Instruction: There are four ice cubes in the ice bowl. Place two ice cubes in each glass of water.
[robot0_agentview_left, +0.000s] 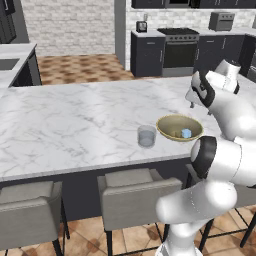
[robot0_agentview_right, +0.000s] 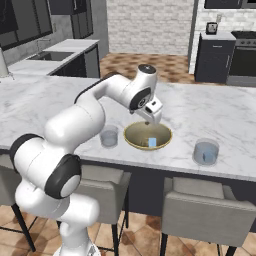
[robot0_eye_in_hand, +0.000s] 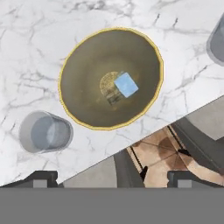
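The tan-yellow ice bowl (robot0_eye_in_hand: 81, 94) sits on the marble counter near its front edge. One pale blue ice cube (robot0_eye_in_hand: 126, 84) lies near the bowl's middle, also seen as the ice cube (robot0_agentview_left: 186, 133) and the ice cube (robot0_agentview_right: 152, 142). One glass of water (robot0_agentview_right: 109, 136) stands just left of the ice bowl (robot0_agentview_right: 132, 135), and the other glass (robot0_agentview_right: 206, 152) stands further off to its right. My gripper (robot0_eye_in_hand: 112, 178) hangs open over the bowl, pointing down, with nothing between its fingers. From the left base camera, the gripper (robot0_agentview_left: 192, 103) is above the ice bowl (robot0_agentview_left: 167, 121), with a glass (robot0_agentview_left: 146, 135) beside it.
The counter's front edge (robot0_eye_in_hand: 144, 131) runs close to the bowl. Grey stools (robot0_agentview_right: 205, 210) stand below it on the tiled floor. A stove (robot0_agentview_left: 179, 50) and dark cabinets line the back wall. A sink (robot0_agentview_right: 47, 56) is set in the far left counter.
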